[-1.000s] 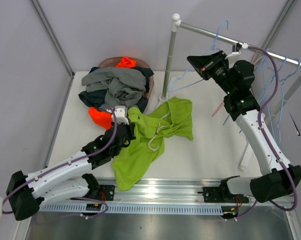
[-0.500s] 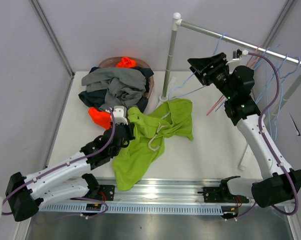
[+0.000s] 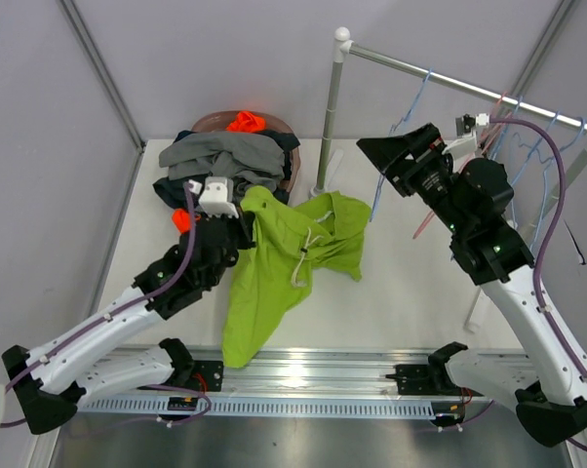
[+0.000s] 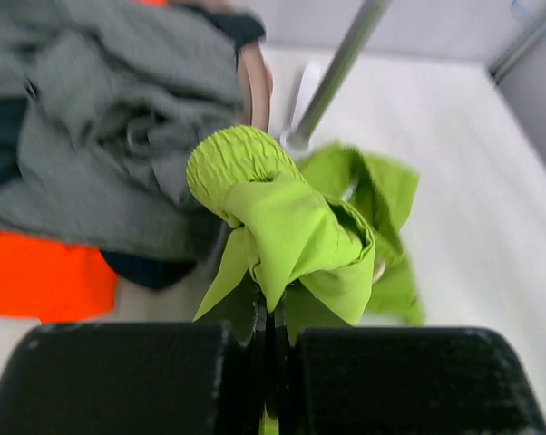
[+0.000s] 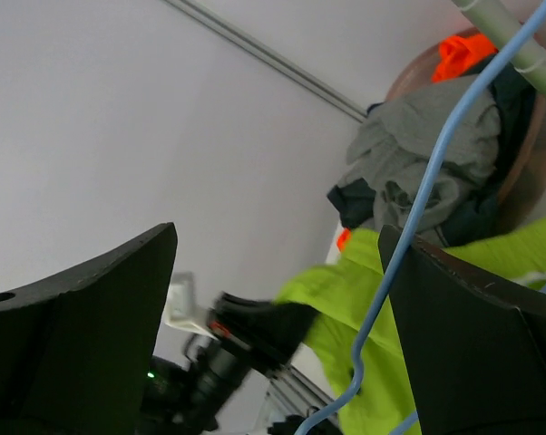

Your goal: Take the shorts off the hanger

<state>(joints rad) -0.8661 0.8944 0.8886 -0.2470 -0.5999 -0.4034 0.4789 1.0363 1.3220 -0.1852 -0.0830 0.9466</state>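
Observation:
My left gripper [image 3: 243, 216] [image 4: 271, 319] is shut on a bunched fold of the lime green shorts [image 3: 279, 268] [image 4: 287, 222]. It holds that fold above the table while the rest trails down with a white drawstring [image 3: 303, 263]. Grey shorts [image 3: 225, 161] [image 4: 82, 136], orange shorts [image 3: 245, 122] [image 4: 46, 276] and dark navy shorts lie piled at the back left. A bare blue hanger [image 3: 411, 100] [image 5: 418, 217] hangs from the rail. My right gripper [image 3: 376, 156] [image 5: 277, 231] stands open, and the hanger wire runs close by its right finger without being gripped.
A round pinkish basket [image 3: 211, 121] sits under the pile. The clothes rail [image 3: 450, 84] rests on a white upright post [image 3: 330, 117] at the back centre. More blue and pink hangers [image 3: 528, 161] hang at its right end. Grey walls close both sides.
My right gripper has opened and moved level towards the front, while the blue hanger stays on the rail. My left gripper has lifted the lime green shorts up and towards the pile.

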